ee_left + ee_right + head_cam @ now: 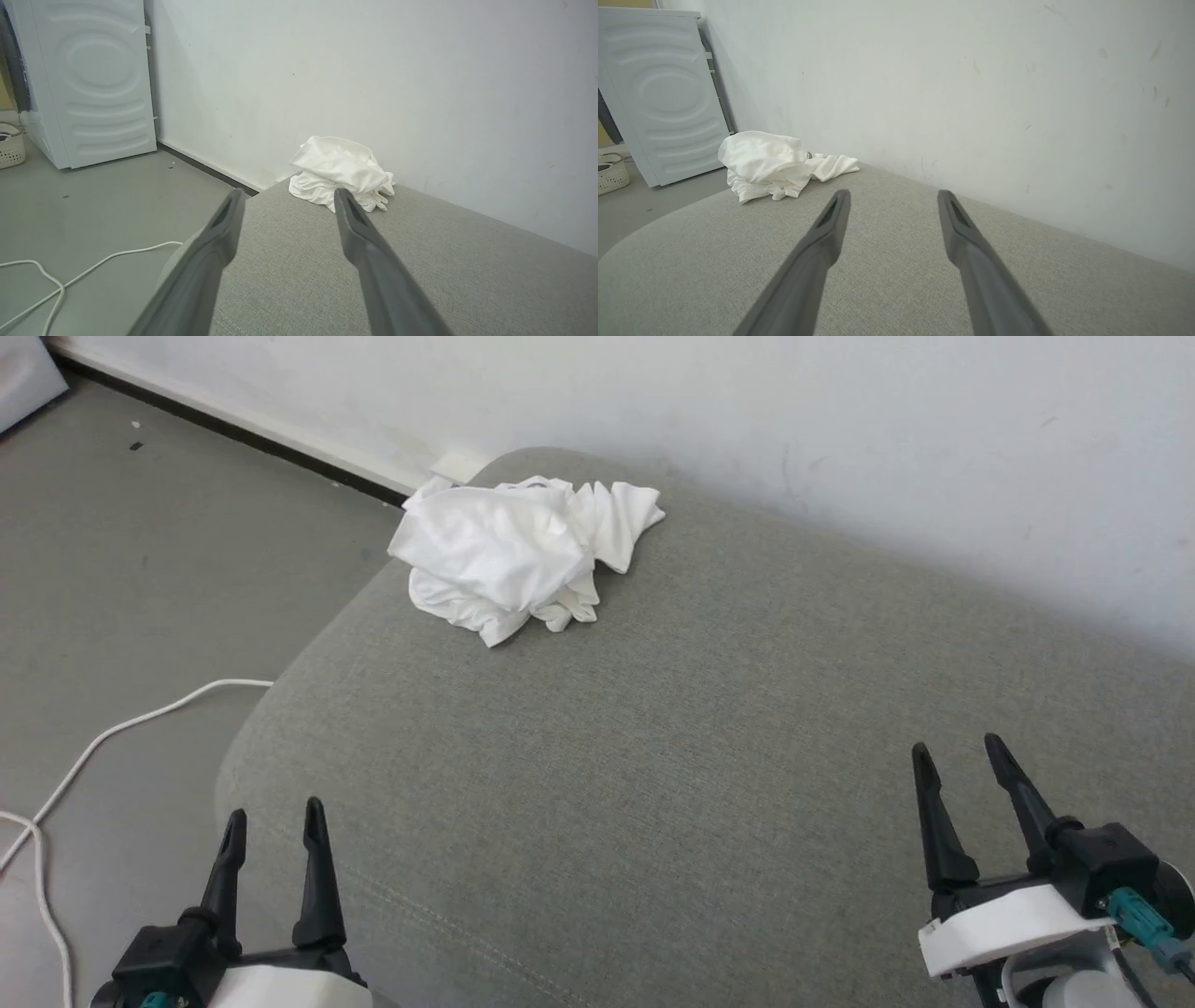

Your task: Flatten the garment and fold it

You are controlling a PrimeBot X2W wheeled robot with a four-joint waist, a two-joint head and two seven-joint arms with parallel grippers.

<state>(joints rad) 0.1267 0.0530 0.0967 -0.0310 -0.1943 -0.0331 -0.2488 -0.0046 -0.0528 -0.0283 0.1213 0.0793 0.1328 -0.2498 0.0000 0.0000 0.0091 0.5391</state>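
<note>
The garment (523,555) is a white crumpled heap at the far left corner of a grey upholstered surface (709,728), close to the wall. It also lies ahead in the left wrist view (338,172) and at the left of the right wrist view (770,164). My left gripper (275,821) hovers open over the near left edge of the surface, well short of the heap. Over the near right side, my right gripper (959,751) is open too, far from the cloth. Nothing sits between either pair of fingers.
A white wall (840,439) runs along the back of the surface. The grey floor (140,579) drops away to the left, with a white cable (131,728) looping on it. A white appliance (88,79) and a pale basket (10,151) stand further left.
</note>
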